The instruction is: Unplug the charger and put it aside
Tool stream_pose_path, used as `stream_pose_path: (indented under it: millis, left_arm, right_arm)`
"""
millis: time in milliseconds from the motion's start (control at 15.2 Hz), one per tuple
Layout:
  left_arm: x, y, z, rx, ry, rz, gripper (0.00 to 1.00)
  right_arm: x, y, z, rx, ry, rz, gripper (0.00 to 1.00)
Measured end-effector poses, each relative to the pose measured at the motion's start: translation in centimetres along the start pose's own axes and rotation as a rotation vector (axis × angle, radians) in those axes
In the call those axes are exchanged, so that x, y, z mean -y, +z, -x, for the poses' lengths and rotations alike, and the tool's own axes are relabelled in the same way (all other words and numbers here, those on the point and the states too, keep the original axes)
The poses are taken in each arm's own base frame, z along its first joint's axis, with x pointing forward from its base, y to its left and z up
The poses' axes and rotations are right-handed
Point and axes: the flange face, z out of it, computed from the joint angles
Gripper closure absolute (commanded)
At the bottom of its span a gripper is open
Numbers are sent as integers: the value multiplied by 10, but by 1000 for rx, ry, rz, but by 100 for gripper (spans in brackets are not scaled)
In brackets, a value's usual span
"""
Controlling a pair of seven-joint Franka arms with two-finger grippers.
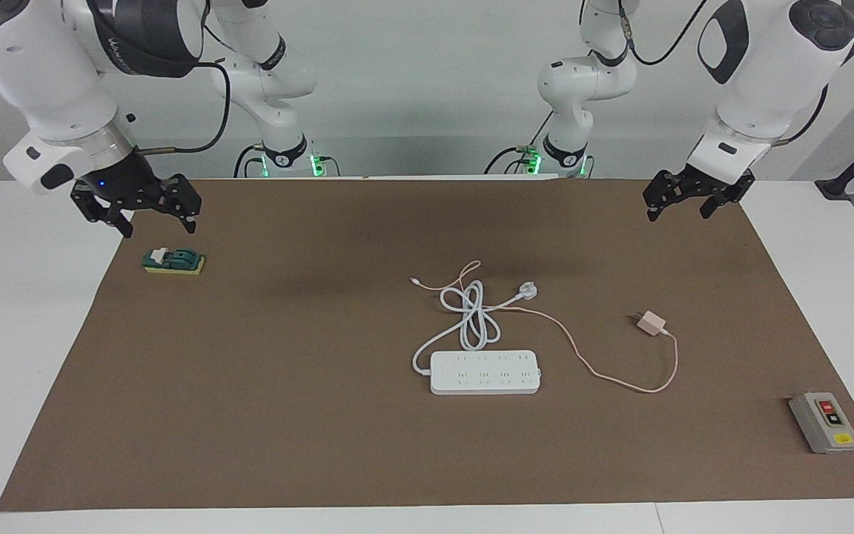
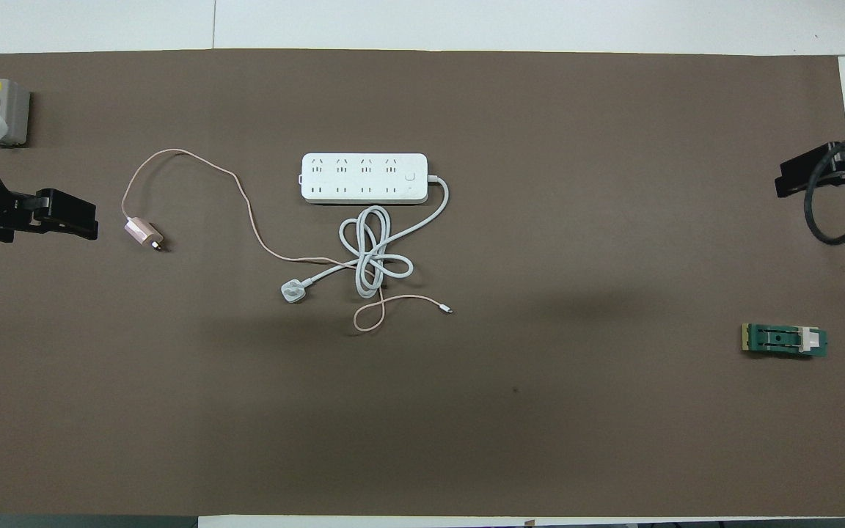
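Note:
The pale-pink charger lies on the brown mat, out of any socket, beside the white power strip toward the left arm's end. Its thin pink cable loops across the mat and crosses the strip's coiled white cord. In the overhead view the charger lies apart from the strip. My left gripper hangs open and empty over the mat at its own end. My right gripper hangs open and empty over the mat's other end.
The strip's white round plug lies loose, nearer to the robots than the strip. A grey switch box sits at the left arm's end. A small green and yellow block lies at the right arm's end.

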Motion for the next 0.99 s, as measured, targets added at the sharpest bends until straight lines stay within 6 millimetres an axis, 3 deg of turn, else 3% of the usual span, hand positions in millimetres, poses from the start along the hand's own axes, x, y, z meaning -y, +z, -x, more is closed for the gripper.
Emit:
stream_pose_path:
  millis: [263,526,723,985]
  left_arm:
    - [-1,-6,4,-10,-3,1,0]
    - [-3,-1,3,-1,2,2,0]
    - [-5,6,-1,11,8,3,0]
    - [10,7,-2,14,41,5,0]
  right_arm:
    - [1,8,23,1,4,-2,0]
    - [18,7,27,30,5,-5,0]
    - [19,8,30,48,4,-7,0]
    - [19,8,30,50,4,-7,0]
